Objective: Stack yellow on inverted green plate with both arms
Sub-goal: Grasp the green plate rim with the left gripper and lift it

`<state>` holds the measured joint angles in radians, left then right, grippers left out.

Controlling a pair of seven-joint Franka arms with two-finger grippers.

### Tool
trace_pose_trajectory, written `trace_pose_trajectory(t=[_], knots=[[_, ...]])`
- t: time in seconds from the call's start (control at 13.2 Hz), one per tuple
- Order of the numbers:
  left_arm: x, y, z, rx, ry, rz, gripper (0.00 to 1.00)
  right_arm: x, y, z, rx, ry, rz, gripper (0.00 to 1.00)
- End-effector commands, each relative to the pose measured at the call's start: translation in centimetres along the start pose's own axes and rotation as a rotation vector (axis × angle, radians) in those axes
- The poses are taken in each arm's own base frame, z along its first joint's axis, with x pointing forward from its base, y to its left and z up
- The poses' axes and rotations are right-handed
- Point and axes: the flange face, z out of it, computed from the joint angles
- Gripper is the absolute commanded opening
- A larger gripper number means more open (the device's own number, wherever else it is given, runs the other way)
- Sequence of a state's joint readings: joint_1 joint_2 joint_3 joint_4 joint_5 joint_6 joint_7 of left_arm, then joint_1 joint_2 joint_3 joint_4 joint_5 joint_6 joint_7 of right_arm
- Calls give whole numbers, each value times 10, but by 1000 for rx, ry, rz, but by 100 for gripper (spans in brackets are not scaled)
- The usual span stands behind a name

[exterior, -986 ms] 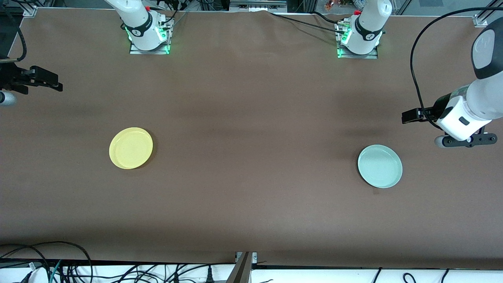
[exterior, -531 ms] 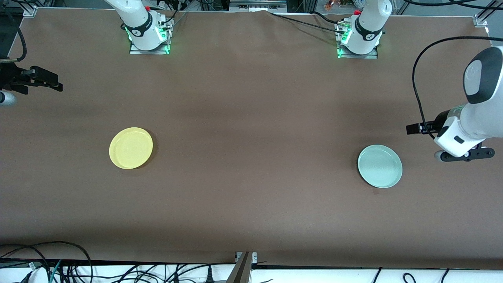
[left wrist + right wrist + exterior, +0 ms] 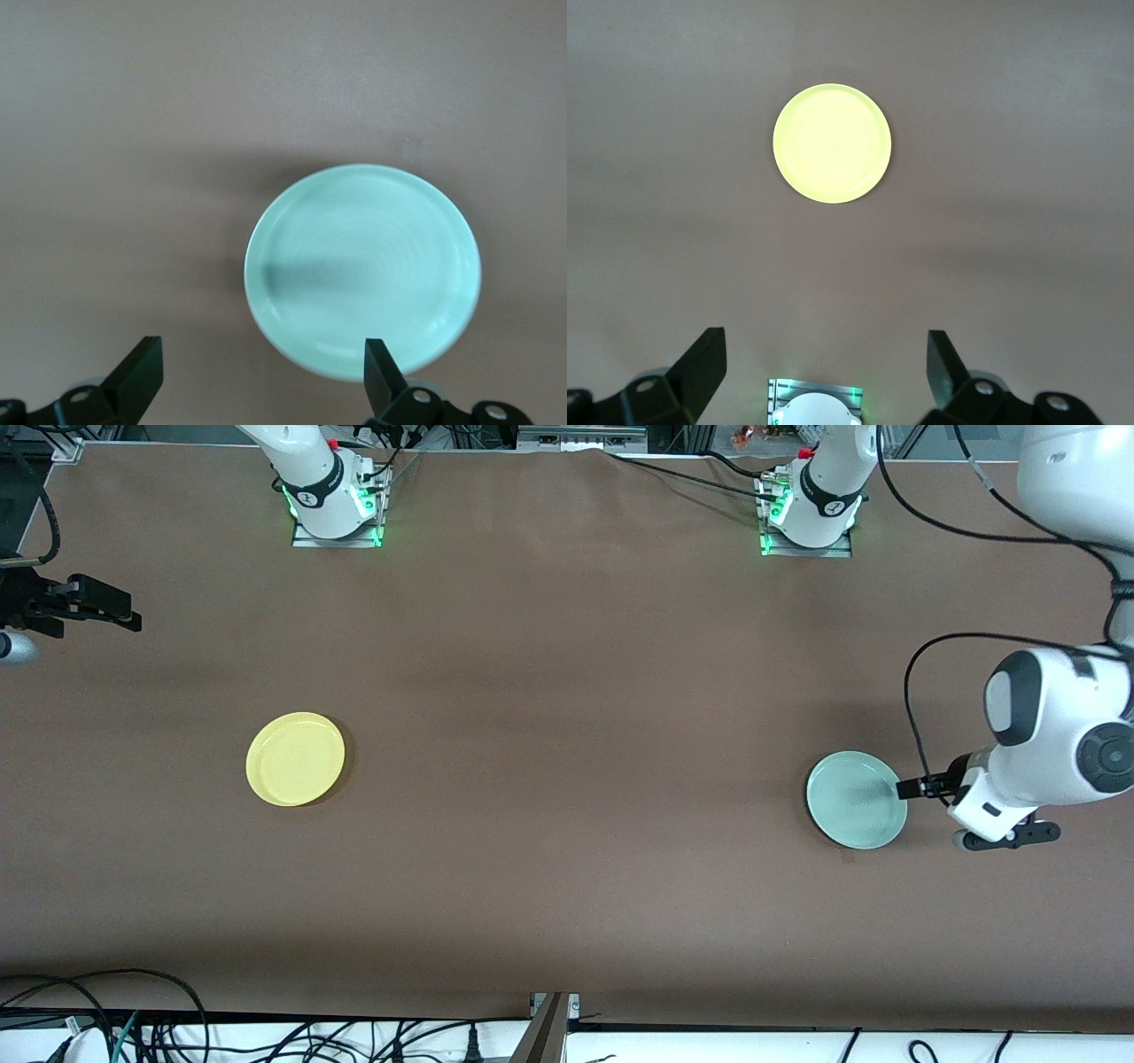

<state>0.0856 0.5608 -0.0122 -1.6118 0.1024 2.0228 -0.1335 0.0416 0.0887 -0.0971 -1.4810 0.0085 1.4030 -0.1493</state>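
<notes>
Hovering low beside green plate (image 3: 856, 800), left hand (image 3: 912, 787) reaches with fingers (image 3: 142, 376) spread wide, gripping nothing. Green plate lies rim up on brown table (image 3: 567, 717), toward left arm's end. Yellow plate (image 3: 295, 758) lies well apart, toward right arm's end. Right hand (image 3: 111, 611) waits high near table's edge, fingers (image 3: 700, 365) apart, empty.
</notes>
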Motion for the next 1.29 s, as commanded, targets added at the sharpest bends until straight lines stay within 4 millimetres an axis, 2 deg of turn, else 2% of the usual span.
trace_pose_trajectory(t=[0.0, 0.23, 0.3, 0.46, 0.68, 0.76, 0.83, 0.99, 1.06, 1.14, 1.21], knots=[[10, -5, 41, 13, 5, 14, 100, 2, 2, 2, 10, 1, 3, 100], [-5, -21, 88, -6, 31, 16, 100, 1, 6, 2, 15, 0, 10, 100], [-9, -34, 100, -15, 55, 21, 100, 2, 5, 2, 14, 2, 9, 100], [-13, -44, 113, -25, 79, 17, 100, 6, 7, 8, 15, -9, 10, 100], [-17, -42, 121, -29, 70, 17, 100, 12, 8, 17, 1, -28, 15, 100], [-17, -42, 121, -29, 70, 19, 97, 13, 8, 18, -7, -31, 13, 100], [-17, -41, 121, -27, 66, 41, 59, 16, 9, 24, -22, -49, 12, 100], [-17, -40, 120, -24, 64, 115, 20, 16, 12, 25, -27, -46, 16, 100], [-17, -42, 121, -23, 58, 126, 7, 17, 13, 26, -45, -52, 15, 100], [-19, -40, 122, -23, 44, 127, 0, 19, 16, 30, -71, -64, 19, 100], [-18, -39, 121, -22, 38, 129, 0, 20, 17, 32, -74, -69, 19, 100]])
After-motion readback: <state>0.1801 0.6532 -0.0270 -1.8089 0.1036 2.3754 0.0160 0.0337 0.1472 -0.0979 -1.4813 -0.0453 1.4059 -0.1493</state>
